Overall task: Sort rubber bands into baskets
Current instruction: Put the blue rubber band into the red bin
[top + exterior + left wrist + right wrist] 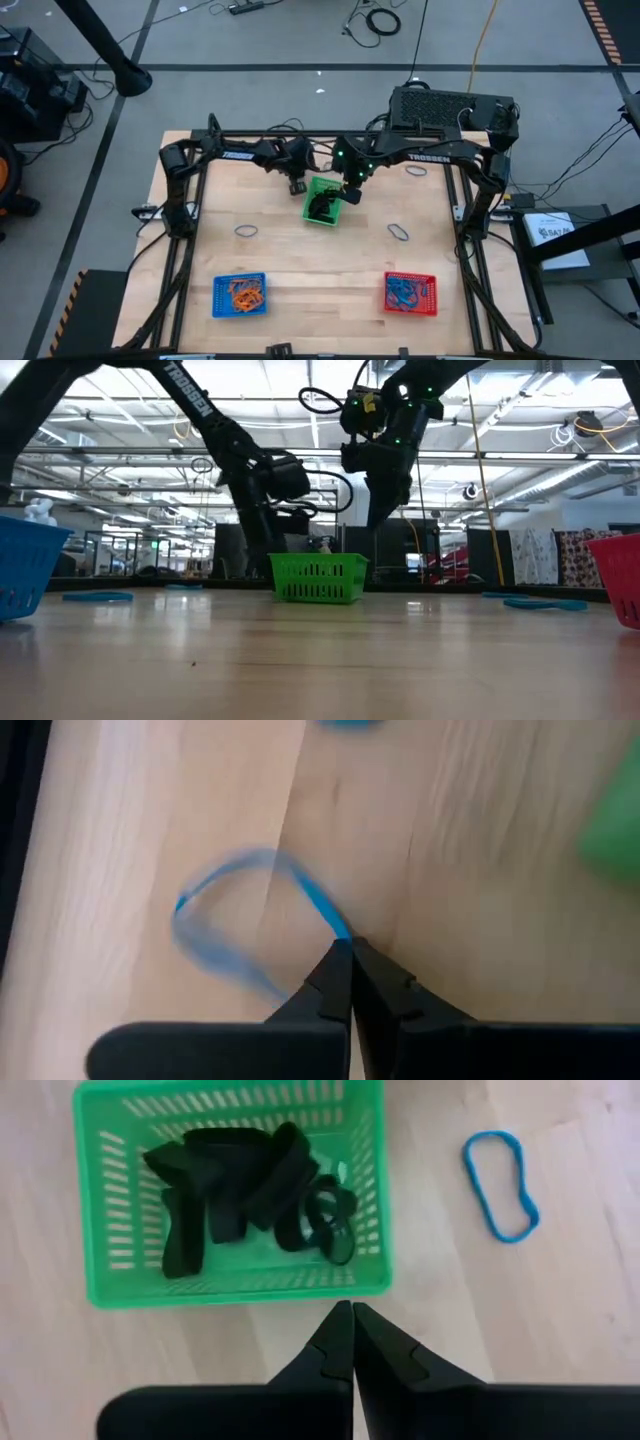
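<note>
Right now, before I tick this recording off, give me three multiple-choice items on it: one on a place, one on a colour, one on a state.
1. Where does the green plastic mesh basket stand?
A. at the table's near left corner
B. mid-table toward the far edge, between the two arms
C. on the floor

2. What colour are the rubber bands in the green basket?
A. orange
B. blue
C. black

3. How is the left gripper?
A. shut on a thin blue rubber band
B. wide open above the table
C. shut on a basket rim

Key: 1 B, the high view shows it mid-table between the arms; 2 C, the right wrist view shows black loops inside; 3 A, the left wrist view shows the fingertips pinched on the blue loop.
</note>
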You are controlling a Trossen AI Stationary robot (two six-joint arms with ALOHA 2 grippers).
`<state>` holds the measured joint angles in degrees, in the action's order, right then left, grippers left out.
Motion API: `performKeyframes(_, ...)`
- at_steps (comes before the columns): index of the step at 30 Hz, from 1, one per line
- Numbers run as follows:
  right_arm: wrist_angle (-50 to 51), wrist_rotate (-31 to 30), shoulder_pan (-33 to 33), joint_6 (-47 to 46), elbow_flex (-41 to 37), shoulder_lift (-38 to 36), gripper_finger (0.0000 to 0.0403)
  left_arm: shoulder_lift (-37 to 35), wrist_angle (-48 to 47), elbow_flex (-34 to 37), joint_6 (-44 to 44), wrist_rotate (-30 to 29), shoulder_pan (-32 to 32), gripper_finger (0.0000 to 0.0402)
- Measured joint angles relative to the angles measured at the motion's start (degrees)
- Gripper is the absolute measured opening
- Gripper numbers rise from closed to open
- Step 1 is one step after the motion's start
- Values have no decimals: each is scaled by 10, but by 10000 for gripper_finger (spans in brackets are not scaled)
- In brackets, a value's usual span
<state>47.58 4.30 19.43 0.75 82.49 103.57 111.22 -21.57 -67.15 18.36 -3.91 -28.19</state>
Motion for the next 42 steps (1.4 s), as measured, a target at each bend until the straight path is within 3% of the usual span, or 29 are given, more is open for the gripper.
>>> performKeyframes(4, -23, -1, -6, -8, -41, -29, 0, -52, -30, 1, 0, -20, 11, 3)
performKeyframes(9, -95, -2, -20, -40, -145, -104, 0, -126, -55, 12, -12, -19, 21, 2)
performKeyframes(17, -383, 6, -77, -37, -375, -245, 0, -194, -11, 11, -46, 245, 79, 1)
performKeyframes(20, -488, 36, -101, -9, -437, -275, 0, -195, 16, 10, -52, 293, 123, 1)
performKeyframes(27, -611, 97, -179, 80, -476, -293, 24, -192, 92, 11, -104, 287, 224, 0)
performKeyframes(35, -673, 95, -276, 172, -476, -290, 132, -192, 117, 11, -169, 216, 312, 0)
performKeyframes(42, -746, 92, -299, 186, -475, -279, 201, -187, 159, 11, -194, 178, 375, 0)
